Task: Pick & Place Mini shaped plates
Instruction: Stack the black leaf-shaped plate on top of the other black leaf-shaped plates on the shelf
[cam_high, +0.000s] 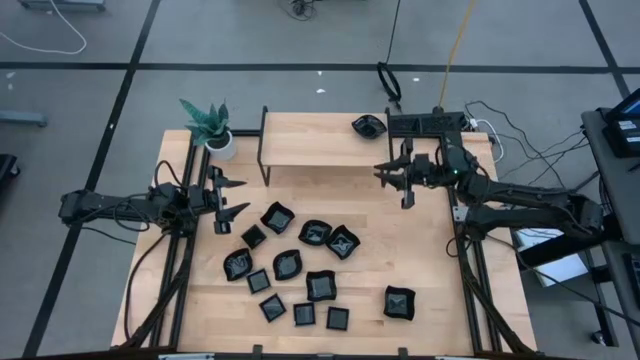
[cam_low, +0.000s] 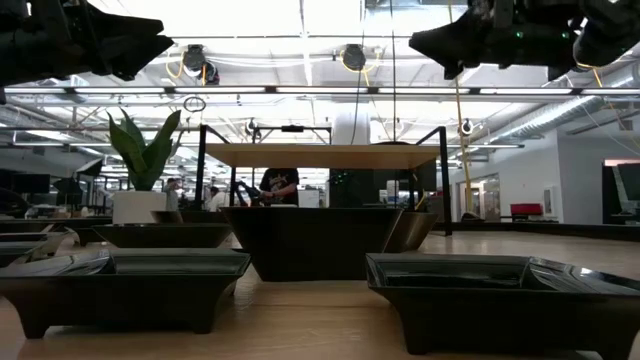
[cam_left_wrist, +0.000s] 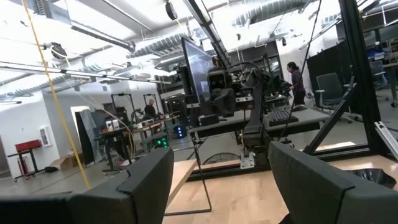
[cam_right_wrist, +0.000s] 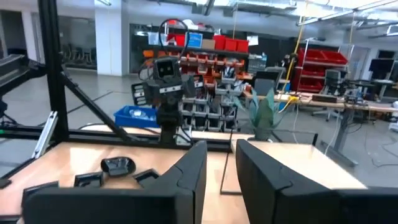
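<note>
Several black mini shaped plates (cam_high: 300, 265) lie flat on the wooden table's middle and near part; one (cam_high: 399, 302) sits apart at the near right. One more plate (cam_high: 368, 125) rests on the raised wooden shelf (cam_high: 310, 140) at the far side. In the low view, plates (cam_low: 130, 285) fill the foreground. My left gripper (cam_high: 236, 198) hovers open at the table's left, pointing toward the plates, with nothing between its fingers (cam_left_wrist: 143, 180). My right gripper (cam_right_wrist: 221, 165) hangs in the air near the shelf's right end. Its fingers stand a narrow gap apart and hold nothing.
A potted green plant (cam_high: 210, 125) stands at the far left corner beside the shelf. Black frame rails (cam_high: 180, 270) run along both table sides. Bare wood lies between the plates and the shelf (cam_high: 330, 195). People and benches show in the room beyond.
</note>
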